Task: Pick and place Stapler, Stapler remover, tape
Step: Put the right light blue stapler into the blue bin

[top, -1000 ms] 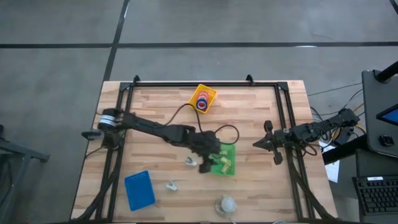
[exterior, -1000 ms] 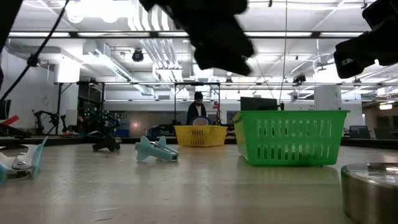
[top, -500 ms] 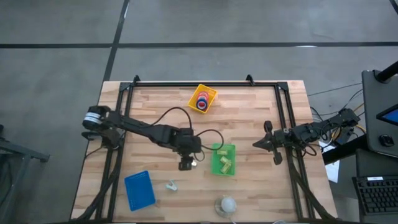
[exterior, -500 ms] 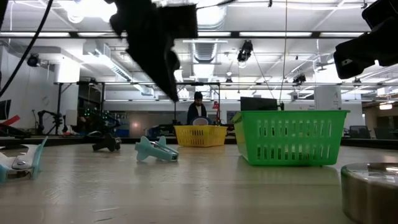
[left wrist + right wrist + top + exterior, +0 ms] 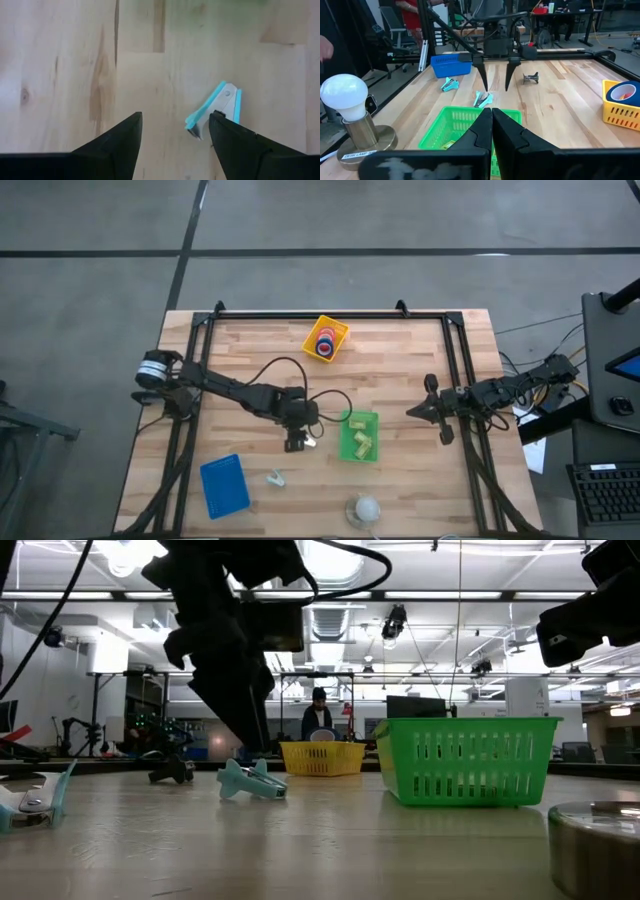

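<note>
My left gripper is open, fingers pointing down, low over the wood beside a teal-and-silver staple remover. The remover lies flat next to one fingertip, partly inside the gap; whether they touch I cannot tell. A second staple remover lies nearer the table's near edge. Pale staplers lie in the green basket. Red and blue tape rolls sit in the yellow bin. My right gripper waits shut at the table's right.
A blue bin sits near the table's near-left corner. A white bulb on a round metal base stands at the near edge. A small dark object lies farther left. The black frame rails border the table.
My left gripper has moved from the green basket's left edge toward the table's left, then come down beside the staple remover, fingers pointing down. The remover has stayed where it was.
</note>
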You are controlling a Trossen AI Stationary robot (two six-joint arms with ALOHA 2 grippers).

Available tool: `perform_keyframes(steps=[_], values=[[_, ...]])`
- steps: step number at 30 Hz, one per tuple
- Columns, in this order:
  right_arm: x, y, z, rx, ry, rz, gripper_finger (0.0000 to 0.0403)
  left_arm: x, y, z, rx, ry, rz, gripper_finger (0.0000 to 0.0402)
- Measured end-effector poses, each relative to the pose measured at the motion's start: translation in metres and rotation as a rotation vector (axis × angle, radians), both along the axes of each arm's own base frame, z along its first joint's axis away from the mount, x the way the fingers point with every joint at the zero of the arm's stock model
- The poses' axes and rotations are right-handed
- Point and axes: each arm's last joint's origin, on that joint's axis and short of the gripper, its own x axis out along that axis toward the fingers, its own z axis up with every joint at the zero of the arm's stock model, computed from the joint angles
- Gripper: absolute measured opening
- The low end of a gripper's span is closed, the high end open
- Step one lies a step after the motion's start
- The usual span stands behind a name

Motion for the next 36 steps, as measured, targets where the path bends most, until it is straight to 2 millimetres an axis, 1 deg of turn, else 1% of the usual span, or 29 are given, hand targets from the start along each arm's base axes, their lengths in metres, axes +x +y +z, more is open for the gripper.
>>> perform_keyframes(steps=[4, 9, 13, 28, 31, 36], values=[[0.0, 0.0, 0.0, 0.0, 0.0, 0.0, 0.0008, 0.002, -0.001, -0.005, -0.018, -0.039, 0.002, 0.0233], [0.0, 0.0, 0.0, 0.0, 0.001, 0.0, 0.0008, 0.004, -0.001, -0.005, -0.025, -0.069, -0.014, 0.0233], [0.0, 0.0, 0.0, 0.0, 0.001, 0.0, 0.0008, 0.004, -0.001, -0.005, -0.025, -0.07, -0.016, 0.0233], [0.0, 0.0, 0.0, 0.0, 0.001, 0.0, 0.0008, -0.001, -0.001, -0.015, -0.054, -0.058, -0.026, 0.0233], [0.0, 0.0, 0.0, 0.0, 0.001, 0.0, 0.0008, -0.001, -0.001, -0.015, -0.055, -0.065, -0.025, 0.0221], [0.0, 0.0, 0.0, 0.0, 0.001, 0.0, 0.0008, -0.003, -0.001, -0.019, -0.05, -0.059, -0.034, 0.0172]])
